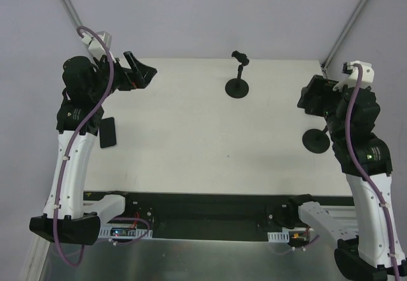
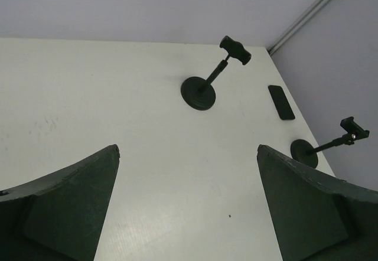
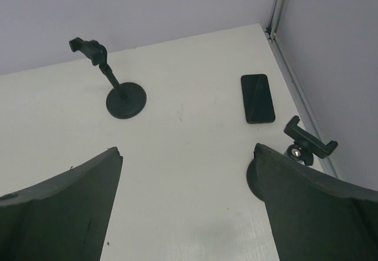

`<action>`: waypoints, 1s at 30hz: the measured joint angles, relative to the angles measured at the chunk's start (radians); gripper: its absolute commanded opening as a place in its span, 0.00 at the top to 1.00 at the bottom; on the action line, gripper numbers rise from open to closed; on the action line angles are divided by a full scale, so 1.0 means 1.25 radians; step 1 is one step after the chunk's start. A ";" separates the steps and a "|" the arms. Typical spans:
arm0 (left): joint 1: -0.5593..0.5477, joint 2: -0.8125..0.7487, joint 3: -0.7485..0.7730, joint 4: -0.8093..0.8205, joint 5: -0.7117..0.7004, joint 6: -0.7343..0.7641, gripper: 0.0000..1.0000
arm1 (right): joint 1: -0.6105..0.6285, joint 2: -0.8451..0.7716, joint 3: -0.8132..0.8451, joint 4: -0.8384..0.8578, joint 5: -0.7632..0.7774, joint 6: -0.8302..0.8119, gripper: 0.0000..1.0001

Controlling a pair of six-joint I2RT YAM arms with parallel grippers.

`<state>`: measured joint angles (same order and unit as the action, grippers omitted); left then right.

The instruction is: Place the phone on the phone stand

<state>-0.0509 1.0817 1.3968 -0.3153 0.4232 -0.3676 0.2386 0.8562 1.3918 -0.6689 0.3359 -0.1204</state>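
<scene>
A black phone (image 1: 107,132) lies flat near the table's left edge, beside my left arm. A second black phone (image 3: 257,98) lies flat by the right wall and also shows in the left wrist view (image 2: 281,102); my right gripper hides it from the top view. One black phone stand (image 1: 237,85) stands upright at the back centre (image 2: 204,87) (image 3: 121,95). A second stand (image 1: 316,140) stands near my right arm (image 2: 322,146) (image 3: 307,146). My left gripper (image 1: 138,71) (image 2: 188,149) and my right gripper (image 1: 313,96) (image 3: 188,150) are raised above the table, open and empty.
The white table (image 1: 191,122) is bounded by grey walls at the back and both sides, with metal rails (image 1: 353,17) in the back corners. A black base plate (image 1: 210,214) with wiring runs along the near edge between the arm bases.
</scene>
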 measured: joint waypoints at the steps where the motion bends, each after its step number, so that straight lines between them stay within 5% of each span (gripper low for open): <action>1: 0.000 0.003 -0.004 0.001 0.010 -0.003 0.01 | 0.000 0.011 0.004 0.010 0.001 0.012 0.04; 13: 0.000 0.067 -0.080 0.083 0.099 -0.011 0.01 | -0.049 0.354 -0.029 0.287 -0.173 0.210 0.04; 23: 0.005 0.077 -0.146 0.105 0.152 -0.053 0.01 | -0.047 0.664 0.074 0.383 -0.487 0.179 0.04; 30: 0.006 0.095 -0.154 0.147 0.203 -0.092 0.01 | -0.035 0.813 0.102 0.467 -0.545 0.176 0.04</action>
<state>-0.0437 1.1999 1.2041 -0.1318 0.6765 -0.4820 0.1951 1.8729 1.5196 -0.0849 -0.3450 0.0998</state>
